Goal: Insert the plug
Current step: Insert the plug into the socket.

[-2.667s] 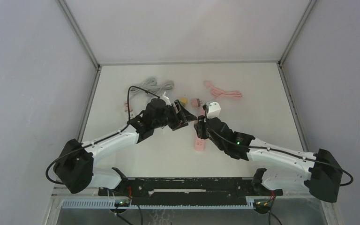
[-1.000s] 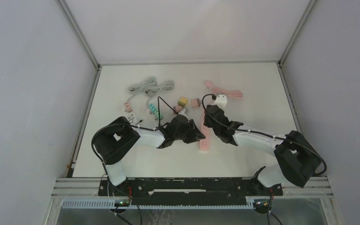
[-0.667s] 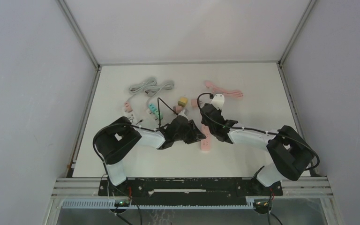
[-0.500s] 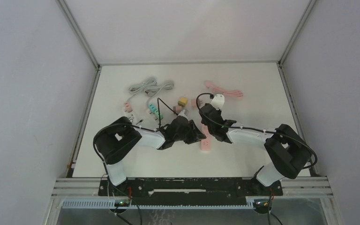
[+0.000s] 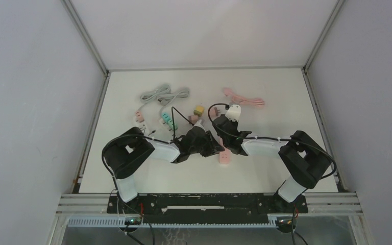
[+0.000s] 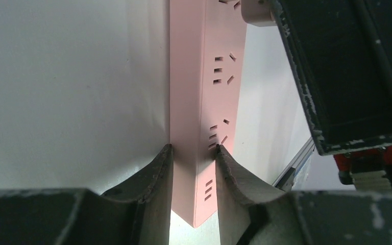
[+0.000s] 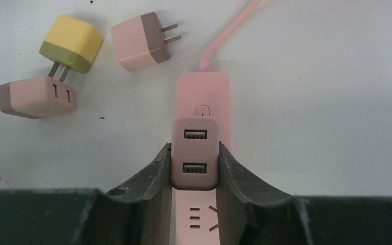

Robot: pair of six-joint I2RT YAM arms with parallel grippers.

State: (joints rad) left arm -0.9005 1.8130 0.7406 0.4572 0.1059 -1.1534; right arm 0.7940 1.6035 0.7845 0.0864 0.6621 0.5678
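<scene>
A pink power strip [image 6: 204,76] lies on the white table, its near end clamped between my left gripper's [image 6: 194,150] fingers. In the right wrist view the pink plug [image 7: 195,150], a block with two USB ports, is gripped by its sides in my right gripper [image 7: 195,148]. It is held over the strip's [image 7: 204,92] face just below the switch, and its prongs are hidden. In the top view both grippers meet over the strip [image 5: 224,157] at the table's middle, the left gripper [image 5: 213,146] beside the right gripper [image 5: 224,131].
Loose plugs lie left of the strip's far end: a yellow-olive one [image 7: 71,43], a pink-mauve one [image 7: 140,41], and another pink one [image 7: 35,97]. In the top view grey cables [image 5: 163,94] and a green plug [image 5: 167,120] lie at the back left, and the strip's pink cord [image 5: 245,100] lies at the back right.
My right gripper has moved down with the plug, its elbow swinging inward. The left gripper has moved down and closed on the strip.
</scene>
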